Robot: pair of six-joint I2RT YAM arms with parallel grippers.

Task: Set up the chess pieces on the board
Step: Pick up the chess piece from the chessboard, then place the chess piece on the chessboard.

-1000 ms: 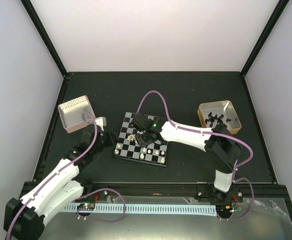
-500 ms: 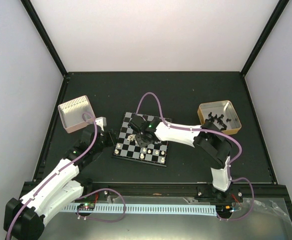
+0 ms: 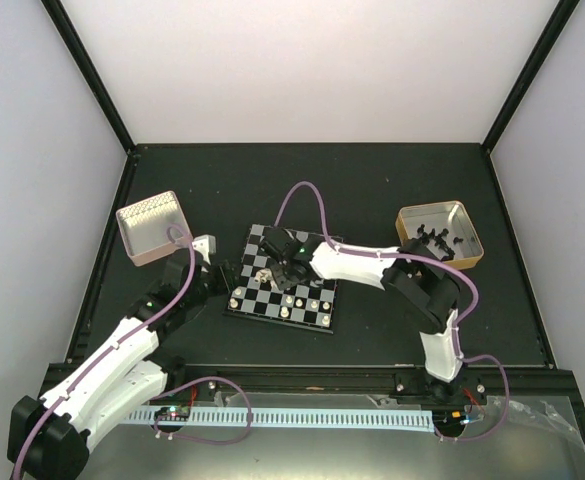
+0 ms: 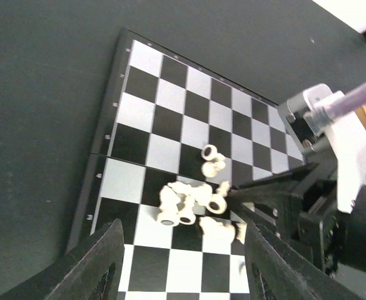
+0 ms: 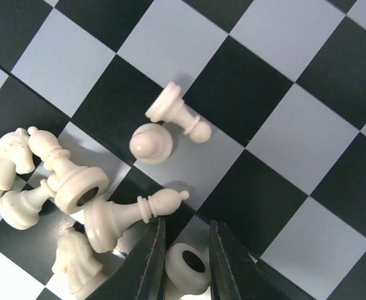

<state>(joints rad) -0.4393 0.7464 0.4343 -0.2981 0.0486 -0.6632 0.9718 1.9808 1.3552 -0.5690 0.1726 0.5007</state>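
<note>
Left wrist: board [image 4: 170, 94] edge marks, unreadable

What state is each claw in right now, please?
Left claw: open, holding nothing.
Right claw: closed on one cream-white chess piece.

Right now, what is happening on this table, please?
The two arms are setting up a small black-and-silver checkered chessboard. Tiny cream-white chess pieces lie tipped over in a heap near its middle. The right arm's fingers are down in the heap and appear to grip one cream-white piece, its hollow base toward the wrist camera. The left arm's fingers hover open over the board's left edge, holding nothing. A few white pieces already stand along the near rows.
</note>
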